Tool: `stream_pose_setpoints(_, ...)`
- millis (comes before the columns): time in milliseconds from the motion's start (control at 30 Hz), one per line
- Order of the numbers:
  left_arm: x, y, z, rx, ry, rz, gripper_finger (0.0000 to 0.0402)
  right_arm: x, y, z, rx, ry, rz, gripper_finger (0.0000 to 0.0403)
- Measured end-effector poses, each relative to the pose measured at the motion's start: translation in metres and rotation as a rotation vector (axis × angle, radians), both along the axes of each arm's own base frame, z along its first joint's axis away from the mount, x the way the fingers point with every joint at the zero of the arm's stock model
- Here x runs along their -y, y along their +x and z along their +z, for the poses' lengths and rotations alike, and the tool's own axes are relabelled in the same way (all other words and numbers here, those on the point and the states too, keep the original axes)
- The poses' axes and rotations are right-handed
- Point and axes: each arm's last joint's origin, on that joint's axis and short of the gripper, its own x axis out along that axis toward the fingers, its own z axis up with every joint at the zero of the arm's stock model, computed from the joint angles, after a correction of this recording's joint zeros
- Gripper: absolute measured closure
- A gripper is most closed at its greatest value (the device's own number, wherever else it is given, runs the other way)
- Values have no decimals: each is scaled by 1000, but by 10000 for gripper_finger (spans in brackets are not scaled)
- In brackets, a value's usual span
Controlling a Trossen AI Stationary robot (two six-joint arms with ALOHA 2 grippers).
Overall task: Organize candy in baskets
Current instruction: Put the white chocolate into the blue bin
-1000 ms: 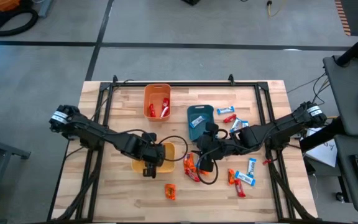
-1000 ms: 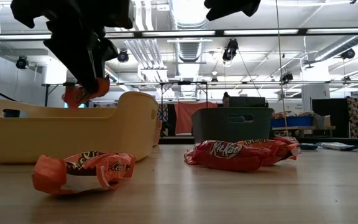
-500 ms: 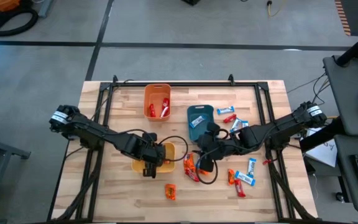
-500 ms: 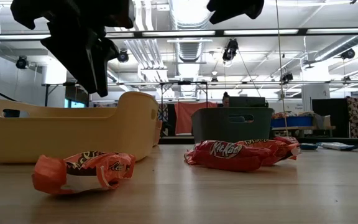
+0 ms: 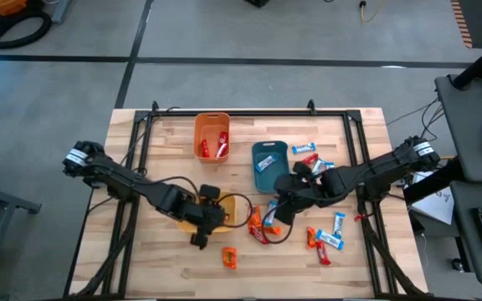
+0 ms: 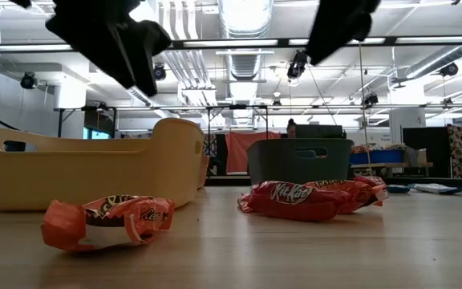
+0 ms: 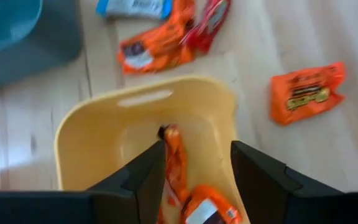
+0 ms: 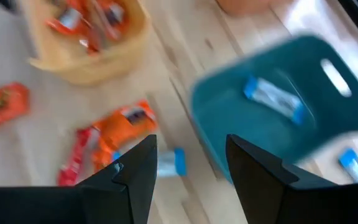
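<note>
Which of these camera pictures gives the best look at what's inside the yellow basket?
The left wrist view: it looks down into the yellow basket and shows orange candy bars on its floor. The high view hides most of it under the left arm. The low view shows only its outer wall. The right wrist view shows it blurred.

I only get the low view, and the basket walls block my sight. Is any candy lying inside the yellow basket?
Observer: Yes. The left wrist view shows orange-wrapped candy lying inside the yellow basket.
Operator: And the teal one?
Observer: The right wrist view shows one blue-and-white candy in the teal basket.
Operator: Is the left claw carrying anything?
Observer: No. The left claw is open, with nothing between its fingers.
</note>
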Motion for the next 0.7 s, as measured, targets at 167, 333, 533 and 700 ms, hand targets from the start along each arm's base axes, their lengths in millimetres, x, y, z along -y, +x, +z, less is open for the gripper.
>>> stream_pose_setpoints(167, 4, -10, 8, 62, -23, -30, 247, 11, -10, -5, -117, -8, -87, 220)
stream_pose_setpoints(333, -1, -33, 10, 185, -86, -40, 247, 26, -16, -8, -205, -27, -154, 220)
stream_pose_setpoints(533, -17, -65, 18, 321, -194, 71, 247, 48, -17, -9, -274, 6, -209, 220)
stream_pose_setpoints(700, -28, -83, 34, 467, -216, 181, 247, 70, -21, -10, -335, 3, -273, 220)
